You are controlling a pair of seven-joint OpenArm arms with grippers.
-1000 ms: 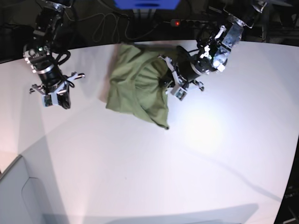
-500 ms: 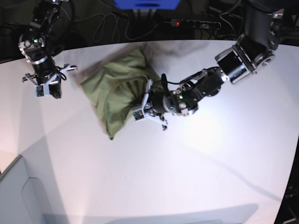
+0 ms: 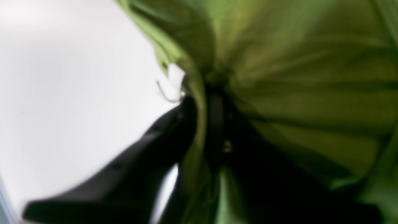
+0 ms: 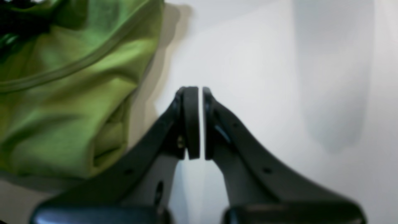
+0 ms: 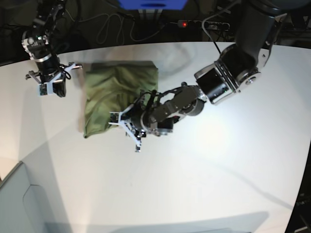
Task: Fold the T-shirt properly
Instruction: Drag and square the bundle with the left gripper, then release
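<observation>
The T-shirt (image 5: 116, 97) lies on the white tabletop (image 5: 218, 160), toward its far side and left of centre in the base view. Olive-green, bunched into a rough upright rectangle, wrinkled, the near-left corner tapering to a point.

My left jaws (image 5: 130, 127) sit at the shirt's near-right edge, the arm reaching in long and low from the right of the base view. Left wrist view: blurred and very close. Green cloth (image 3: 295, 77) fills the right and top of it, folds fanning out from a dark spot at centre. One dark finger (image 3: 149, 146) shows over the white tabletop (image 3: 62, 77), with a strip of green running down along its inner side. A small pale patch shows at the cloth's edge just above the fingertip; I cannot make out what it is. The other finger is lost in shadow and cloth, so I cannot tell whether these jaws are apart or clamped on the fabric.

My right jaws (image 5: 50, 85) hang off the shirt's far-left corner, apart from it, over bare tabletop. Right wrist view: the two pads (image 4: 191, 121) stand together with only a hairline of light between them, nothing caught there. Shirt (image 4: 62, 93) to their left, not touching.
</observation>
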